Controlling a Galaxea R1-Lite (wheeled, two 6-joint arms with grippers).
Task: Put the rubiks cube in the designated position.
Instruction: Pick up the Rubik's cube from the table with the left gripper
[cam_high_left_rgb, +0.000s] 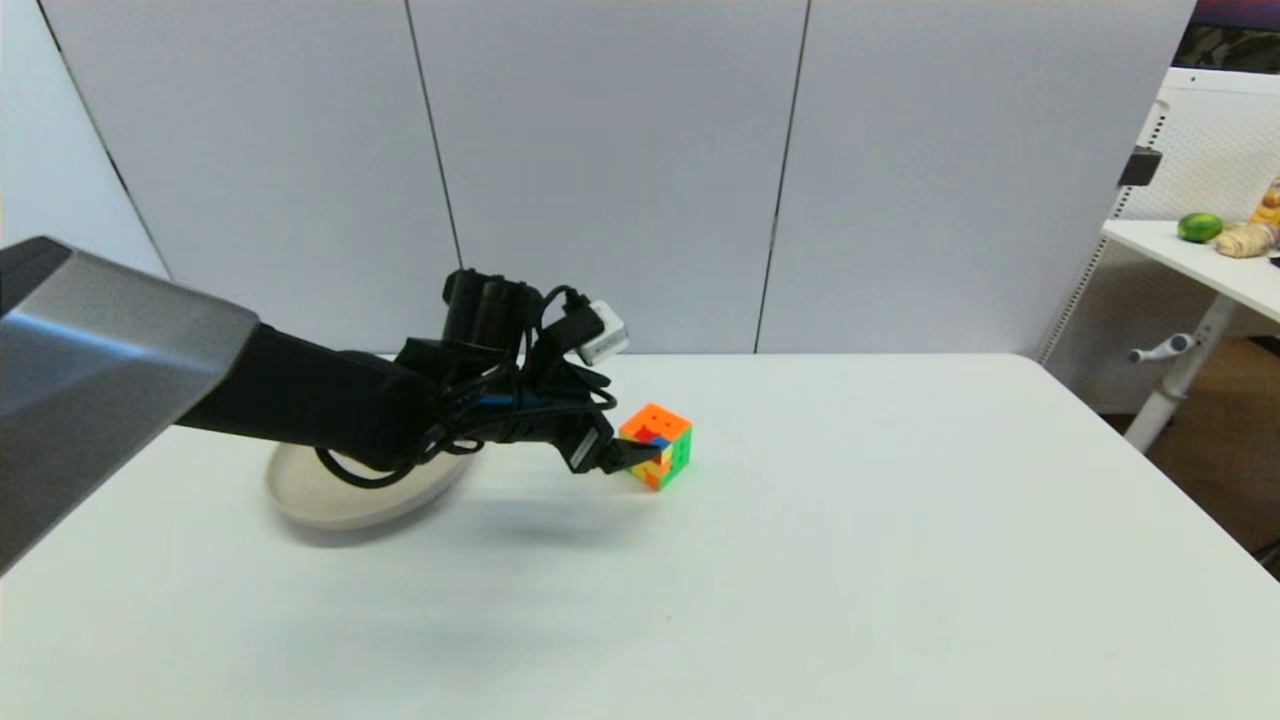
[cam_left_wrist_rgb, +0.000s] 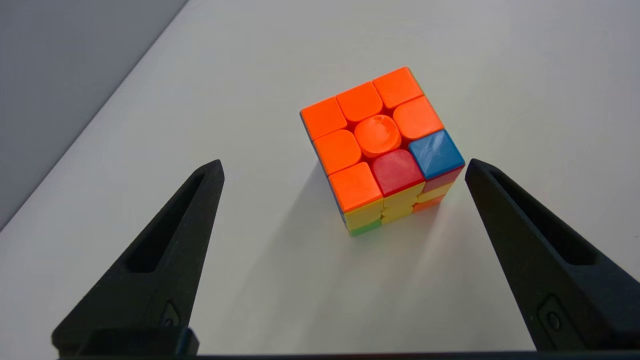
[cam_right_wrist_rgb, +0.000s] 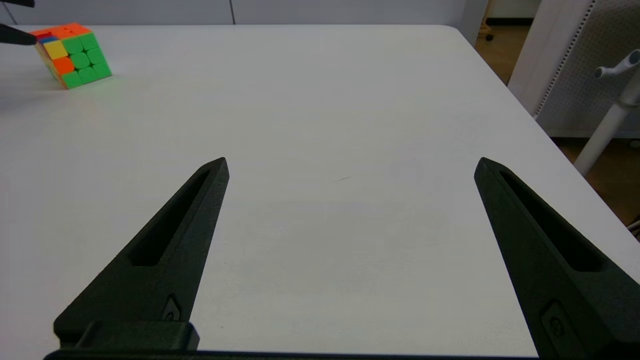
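Left hand (cam_left_wrist_rgb: 345, 167) spread beside rubiks cube (cam_high_left_rgb: 657, 445), neither finger touching

A lab-like test room: bare white table (cam_high_left_rgb: 900, 520), grey partition panels (cam_high_left_rgb: 600, 170), white pegboard (cam_high_left_rgb: 1215, 150).

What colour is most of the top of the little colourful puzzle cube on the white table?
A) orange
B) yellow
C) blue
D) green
A: in the left wrist view the top face of the small scrambled puzzle cube is nearly all orange squares, with just one red and one blue square, as the open left gripper hangs near it above the white table.
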